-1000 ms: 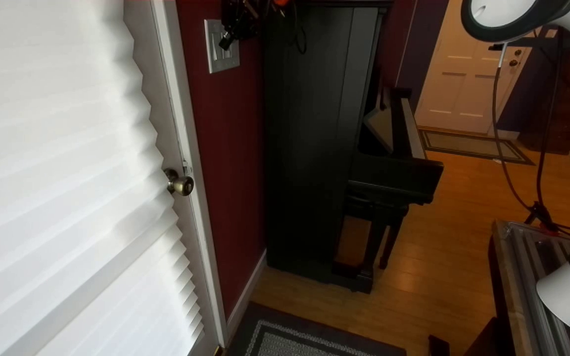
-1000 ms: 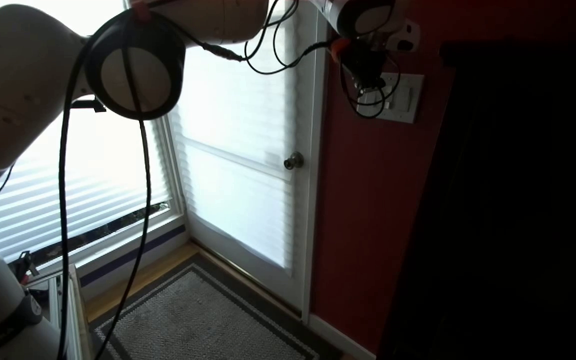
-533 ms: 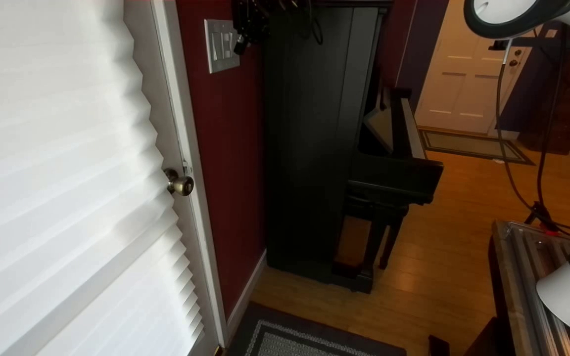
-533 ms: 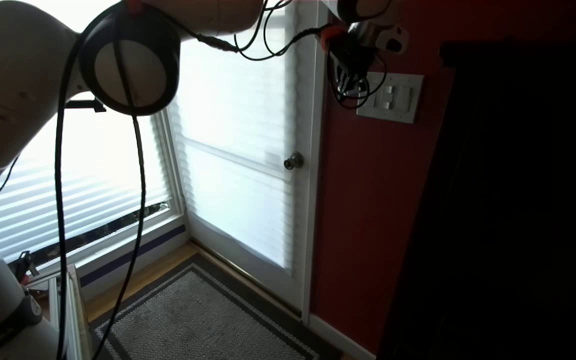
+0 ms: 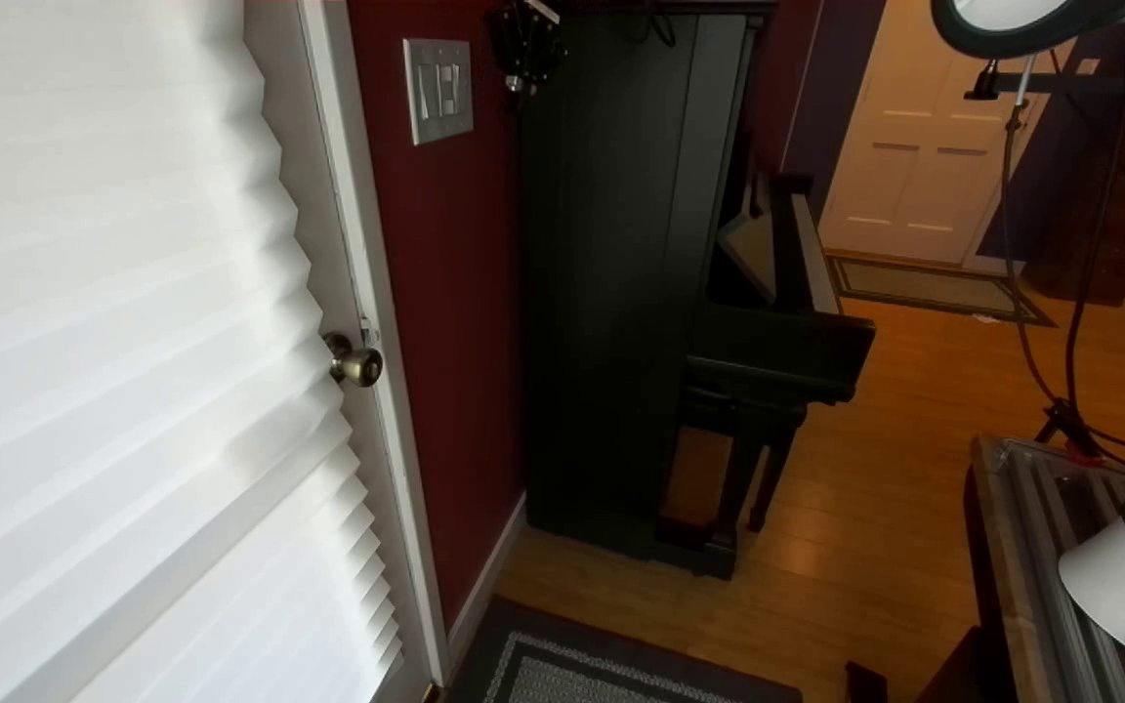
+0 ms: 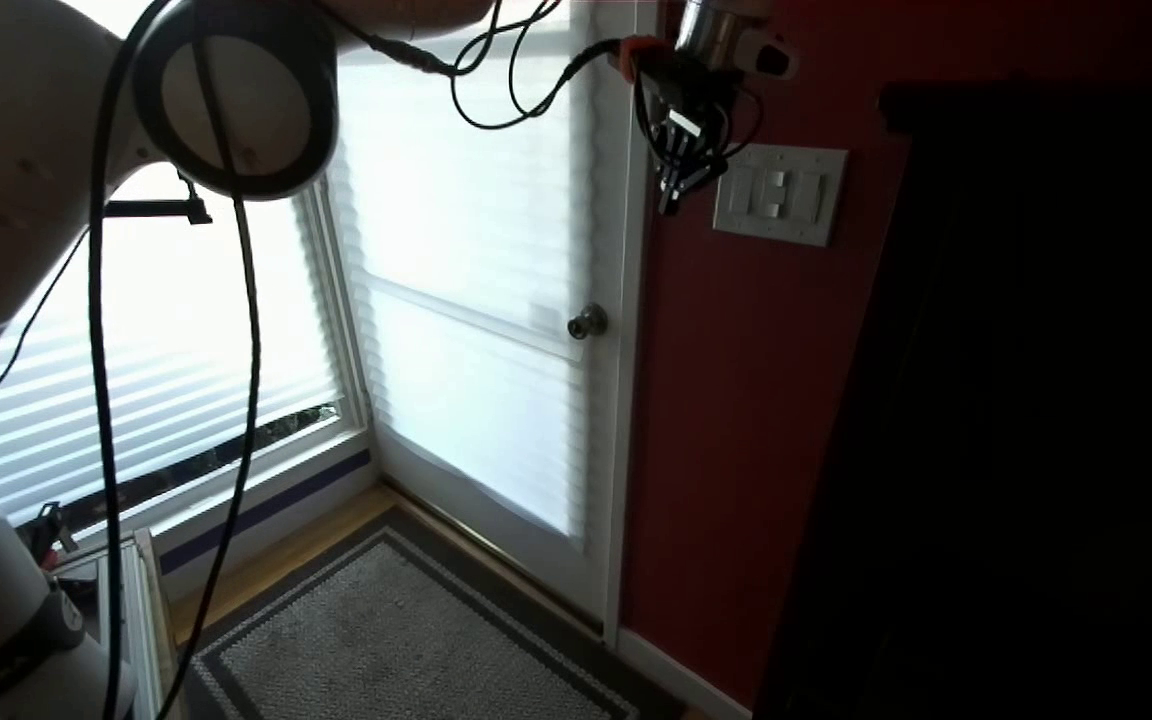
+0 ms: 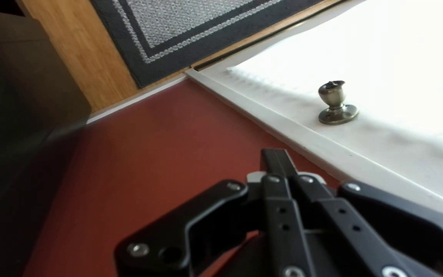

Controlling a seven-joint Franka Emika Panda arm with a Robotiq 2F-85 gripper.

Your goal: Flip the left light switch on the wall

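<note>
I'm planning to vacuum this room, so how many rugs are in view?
2: a grey rug by the shade-covered door, and a distant rug by the paneled door. Others may be hidden from view.

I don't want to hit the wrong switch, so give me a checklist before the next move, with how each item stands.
Pincer shut for pressing: ok, its tips meet.
Left switch in sight: ok, in both exterior views.
Pincer lined up with that switch: not ok, off to one side of the switch plate.
Switch plate in the wrist view: not ok, not visible.
Switch's up or down position: cannot tell, too small.
Cable snag-free: cannot tell, it loops beside the pincer.
</note>
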